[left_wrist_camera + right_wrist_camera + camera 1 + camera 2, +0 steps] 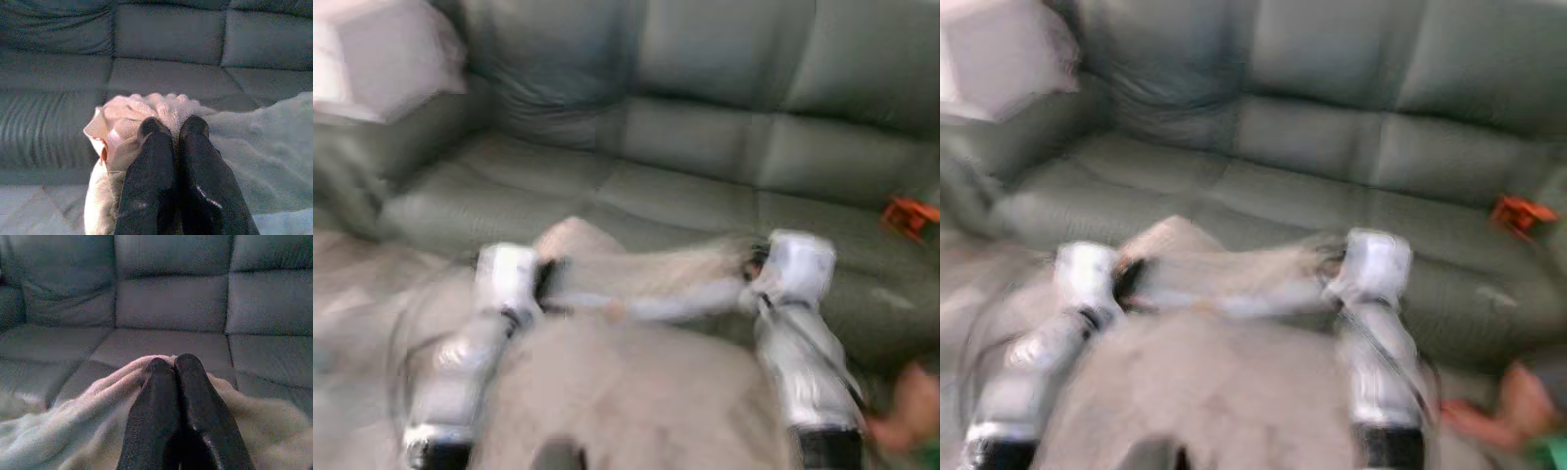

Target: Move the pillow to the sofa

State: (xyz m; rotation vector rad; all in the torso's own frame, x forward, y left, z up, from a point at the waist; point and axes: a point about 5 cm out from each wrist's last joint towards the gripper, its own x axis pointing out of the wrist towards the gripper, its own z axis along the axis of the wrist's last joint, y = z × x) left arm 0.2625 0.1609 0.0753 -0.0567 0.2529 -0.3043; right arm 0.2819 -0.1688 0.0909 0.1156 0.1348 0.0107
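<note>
Pinched at its two far corners, the pillow (636, 392) was held out in front of the robot, hanging wide between the arms so that its beige bulk was kept off the floor and could be carried flat toward the seat. The left gripper (173, 134) was seen with its black fingers pressed together on a bunched, pinkish corner of the cover, and the right gripper (168, 367) was likewise closed tight on a fold of fabric at the other corner; a grip at both ends was judged to be what stopped the soft load from sagging or swinging. The head views were blurred, so finer detail could not be made out. Beyond the pillow's stretched edge lay the front edge of the grey-green sofa (705, 147), its seat cushions just ahead. A pale cushion (382, 59) rested at the sofa's left arm, and a small orange object (909, 215) lay near its right end.
</note>
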